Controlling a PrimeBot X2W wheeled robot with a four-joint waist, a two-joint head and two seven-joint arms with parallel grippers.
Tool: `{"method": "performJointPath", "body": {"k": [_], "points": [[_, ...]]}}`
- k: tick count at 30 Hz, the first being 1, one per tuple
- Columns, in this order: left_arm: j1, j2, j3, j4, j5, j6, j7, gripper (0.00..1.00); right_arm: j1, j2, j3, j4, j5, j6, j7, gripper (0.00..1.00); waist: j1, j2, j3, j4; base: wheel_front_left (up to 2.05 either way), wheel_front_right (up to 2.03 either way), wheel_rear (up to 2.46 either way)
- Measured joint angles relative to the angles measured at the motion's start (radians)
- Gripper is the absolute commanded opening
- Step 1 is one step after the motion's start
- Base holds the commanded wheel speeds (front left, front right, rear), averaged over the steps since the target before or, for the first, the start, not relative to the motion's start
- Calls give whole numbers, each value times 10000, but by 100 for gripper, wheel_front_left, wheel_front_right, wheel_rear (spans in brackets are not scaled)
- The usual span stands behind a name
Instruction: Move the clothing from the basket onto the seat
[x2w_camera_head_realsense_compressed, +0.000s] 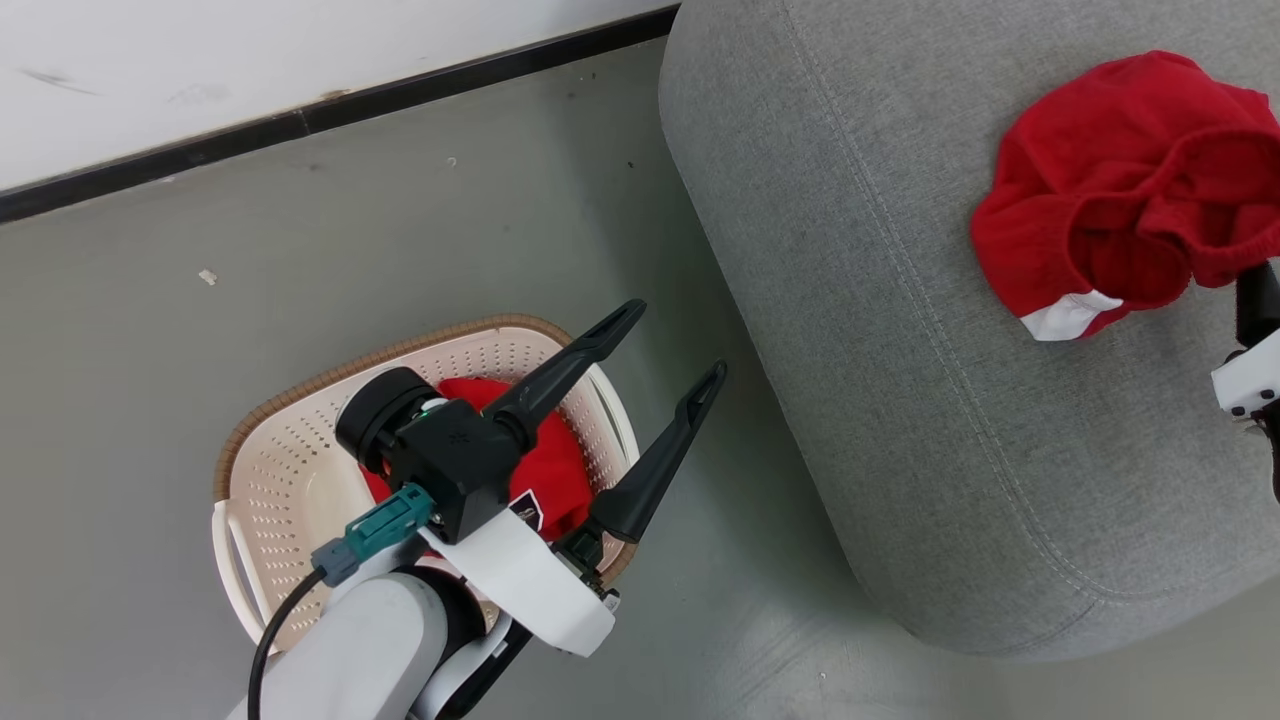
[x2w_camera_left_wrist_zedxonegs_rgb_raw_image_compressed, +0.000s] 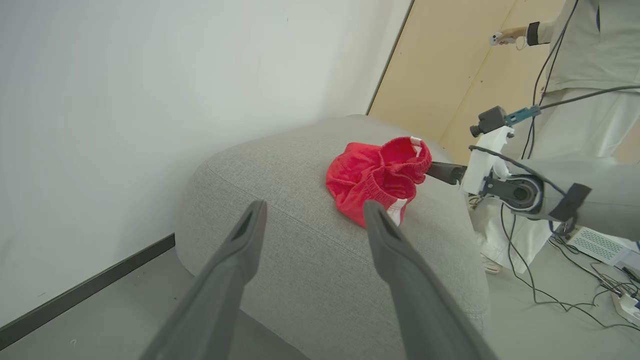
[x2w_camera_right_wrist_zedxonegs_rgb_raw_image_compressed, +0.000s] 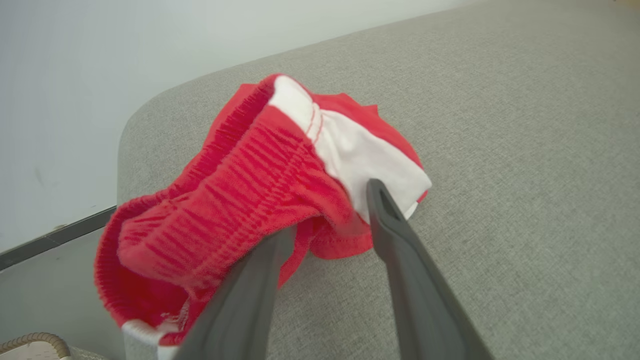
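Red garment (x2w_camera_head_realsense_compressed: 1120, 190) down on the seat (x2w_camera_head_realsense_compressed: 900, 420), with my right tool (x2w_camera_right_wrist_zedxonegs_rgb_raw_image_compressed: 330, 207) parted at its edge.

In the right wrist view my right tool's two fingers stand apart, not clamped on anything. The ribbed waistband drapes over one fingertip, the other tip touches the white trim, and the cloth lies crumpled on the grey seat. My left tool (x2w_camera_head_realsense_compressed: 680, 337) is spread wide and empty, and in the head view it sits over the basket (x2w_camera_head_realsense_compressed: 300, 395). The basket stands on the floor (x2w_camera_head_realsense_compressed: 300, 230) just beside the seat. A second red garment (x2w_camera_head_realsense_compressed: 545, 470) lies inside it, partly hidden by my left wrist, with a bit of black-and-white print showing.
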Motion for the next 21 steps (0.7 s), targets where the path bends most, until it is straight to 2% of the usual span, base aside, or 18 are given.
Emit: {"method": "performJointPath", "body": {"k": [4,12,16,21], "points": [[6,-2,23,77,-12,0,-13,100,238,-59,232,-391,-59,2,-2,100,0,0,-70,-116,0,0,0],[67,36,171,305,-52,0,-98,100,1060,-341,-111,-1565,-199,2,-31,100,0,0,-220,-388,0,0,0],[110,59,320,385,-211,0,-196,100,1675,-232,-414,-2013,-203,4,-33,100,0,0,-334,-561,0,0,0],[201,71,623,516,-336,2,-412,100,2075,63,-316,-2782,-251,4,-33,100,0,0,-528,-757,0,0,0]]}}
